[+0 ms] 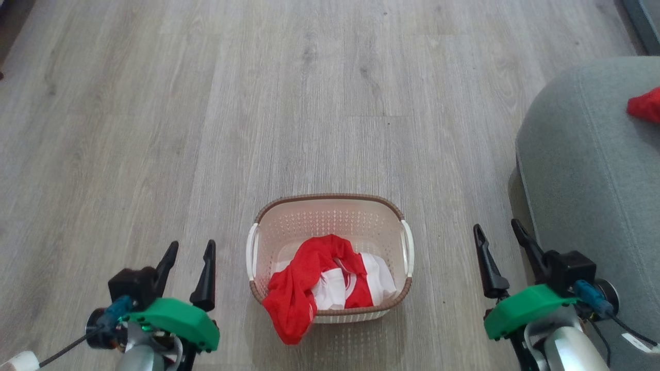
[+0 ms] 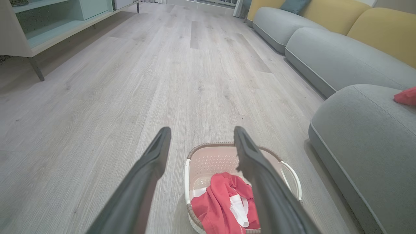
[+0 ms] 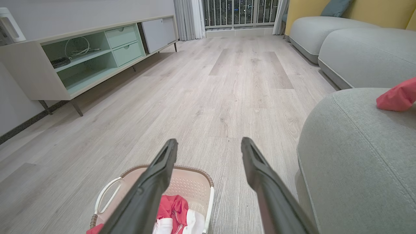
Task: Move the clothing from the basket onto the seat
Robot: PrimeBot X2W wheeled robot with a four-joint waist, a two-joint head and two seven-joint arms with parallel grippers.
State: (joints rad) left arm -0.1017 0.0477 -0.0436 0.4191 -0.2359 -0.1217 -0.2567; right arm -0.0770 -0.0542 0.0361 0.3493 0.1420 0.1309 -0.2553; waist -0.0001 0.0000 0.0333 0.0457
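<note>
The cream basket (image 1: 330, 219) with a brown rim stands on the wood floor straight ahead. Red and white clothing (image 1: 319, 283) fills its near half, and one red end hangs over the front rim. Another red piece (image 1: 645, 105) lies on the grey seat (image 1: 582, 165) at the right. My left gripper (image 1: 190, 250) hovers open to the left of the basket, holding nothing. Between the basket and the seat, my right gripper (image 1: 500, 232) is open and empty too. The wrist views show the basket (image 2: 211, 159) (image 3: 191, 182) below the fingers and the seat (image 2: 357, 136) (image 3: 351, 156) alongside.
More grey sofa sections with yellow backs (image 2: 325, 55) run along the right. A low pale cabinet with shelves and drawers (image 3: 81, 55) stands along the left wall. Bare wood floor (image 1: 309, 103) stretches ahead of the basket.
</note>
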